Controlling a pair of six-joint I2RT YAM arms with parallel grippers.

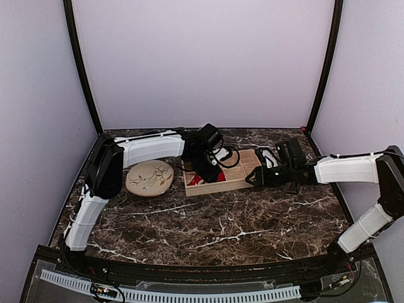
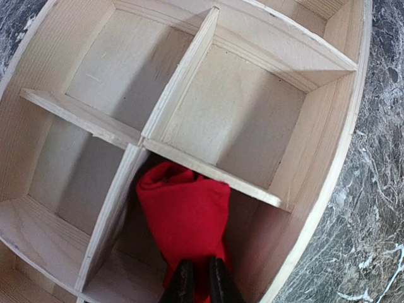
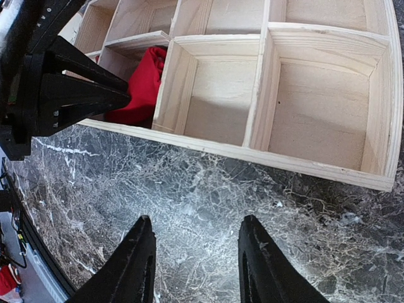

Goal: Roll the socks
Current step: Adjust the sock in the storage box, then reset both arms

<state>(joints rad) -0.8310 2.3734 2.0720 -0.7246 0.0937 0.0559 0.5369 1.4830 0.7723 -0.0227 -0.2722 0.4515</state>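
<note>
The left gripper (image 2: 201,268) had its jaws pinched nearly together on the soft, red rolled sock (image 2: 183,208), which sat in a middle compartment of the pale, thin-walled wooden tray (image 2: 315,189). The right gripper (image 3: 197,252) hung partly open, holding nothing, over the veined dark marble table (image 3: 208,189).

— Where is the tray (image 1: 227,183)?
— On the counter (image 1: 221,233), toward its back, with the plate (image 1: 149,177) just left of the tray.
— And the sock (image 2: 183,211)?
— In the second compartment from the left in the tray's near row, the left gripper (image 2: 201,278) above, probably pinching it. The right gripper (image 3: 196,222) hangs just right of the tray, fingers (image 3: 136,252) apart.
</note>
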